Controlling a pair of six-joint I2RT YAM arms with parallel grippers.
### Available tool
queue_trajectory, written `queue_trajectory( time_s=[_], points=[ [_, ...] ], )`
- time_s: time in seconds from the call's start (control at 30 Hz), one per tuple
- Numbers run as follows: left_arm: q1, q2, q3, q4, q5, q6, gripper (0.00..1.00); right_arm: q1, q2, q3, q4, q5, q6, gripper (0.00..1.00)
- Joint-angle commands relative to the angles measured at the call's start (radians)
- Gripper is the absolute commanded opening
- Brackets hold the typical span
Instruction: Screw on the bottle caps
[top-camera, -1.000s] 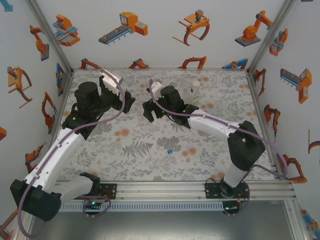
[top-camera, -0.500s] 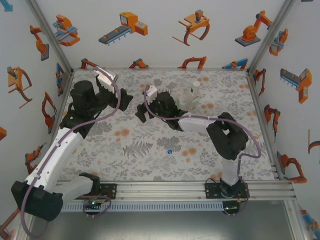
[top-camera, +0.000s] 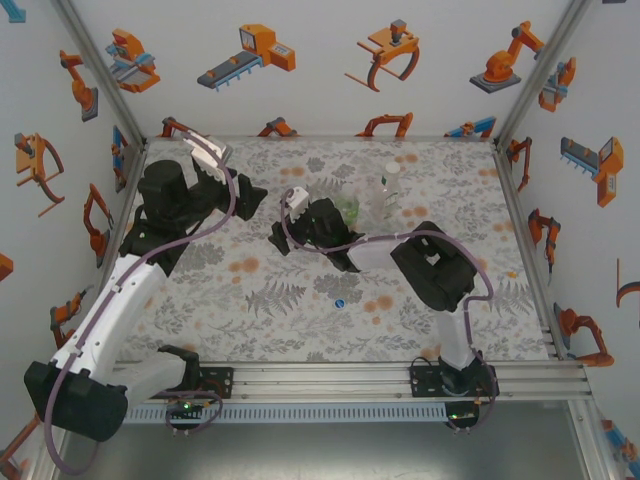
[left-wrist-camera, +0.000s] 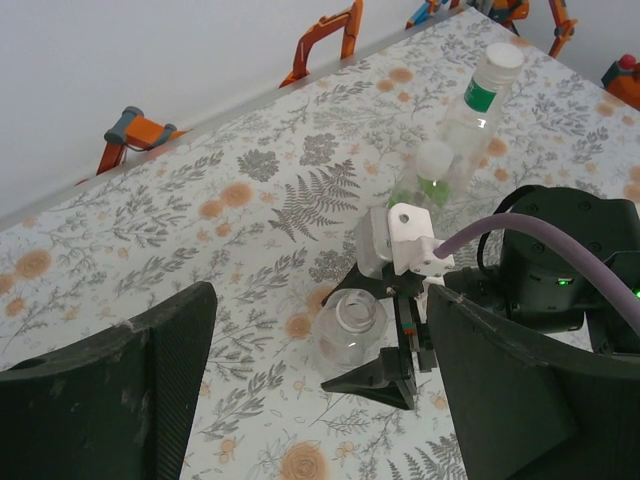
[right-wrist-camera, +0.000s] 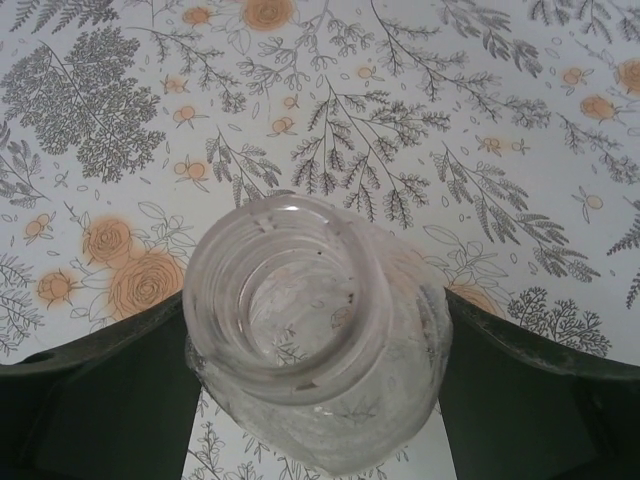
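The right gripper (right-wrist-camera: 318, 320) clamped a colourless transparent plastic bottle (left-wrist-camera: 350, 330) between its fingers, open neck up, around the middle of the floral-patterned table (top-camera: 250, 320); the left gripper (top-camera: 248, 197) hung near it, fingers spread wide, holding nothing; a green plastic bottle (top-camera: 347, 207) and a taller clear plastic bottle (top-camera: 385, 190), both white-capped, stood toward the far edge; a small round blue plastic cap (top-camera: 340, 302) lay nearer the near edge.

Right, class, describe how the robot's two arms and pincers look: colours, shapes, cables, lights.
Both arms have white tubular links joined by bulky black joint housings. A lilac cable loops along each. Each wrist carries a white camera block. The left pincer and right pincer are black, with two broad fingers. Green lights glow on the right wrist housing.
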Motion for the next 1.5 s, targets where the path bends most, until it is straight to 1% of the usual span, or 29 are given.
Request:
queue_trajectory(
  time_s=[0.0, 0.1, 0.27, 0.43, 0.6, 0.77, 0.9, 1.03, 1.13, 1.27, 1.47],
  points=[
    [0.01, 0.006, -0.002, 0.036, 0.038, -0.031, 0.78, 0.002, -0.006, -0.005, 0.069, 0.015, -0.019, 0.71],
    [0.015, 0.006, -0.003, 0.039, 0.038, -0.04, 0.78, 0.005, -0.007, -0.003, 0.071, 0.015, -0.02, 0.68],
    [0.018, 0.005, -0.002, 0.043, 0.05, -0.045, 0.78, 0.005, -0.012, -0.007, 0.071, 0.012, -0.026, 0.58],
    [0.019, 0.001, -0.004, 0.044, 0.052, -0.042, 0.78, 0.006, -0.036, -0.021, 0.071, 0.014, -0.028, 0.54],
    [0.019, 0.003, -0.013, 0.056, 0.059, -0.036, 0.78, 0.006, -0.116, -0.076, 0.068, 0.036, -0.024, 0.49],
    [0.02, 0.004, -0.027, 0.089, 0.103, -0.039, 0.78, 0.003, -0.24, -0.16, 0.058, 0.076, -0.018, 0.45],
    [0.021, -0.003, -0.058, 0.168, 0.175, -0.054, 0.78, -0.003, -0.357, -0.208, 0.006, 0.087, -0.01, 0.41],
    [0.021, -0.018, -0.096, 0.247, 0.216, -0.063, 0.78, -0.016, -0.474, -0.245, -0.039, 0.092, 0.008, 0.39],
    [0.021, -0.033, -0.122, 0.299, 0.244, -0.063, 0.79, -0.029, -0.562, -0.251, -0.086, 0.078, 0.028, 0.37],
    [0.021, -0.049, -0.155, 0.376, 0.318, -0.061, 0.79, -0.037, -0.664, -0.233, -0.191, 0.043, 0.031, 0.36],
    [0.018, -0.084, -0.236, 0.592, 0.446, -0.101, 0.81, -0.04, -0.799, -0.219, -0.271, 0.043, 0.063, 0.34]
  ],
)
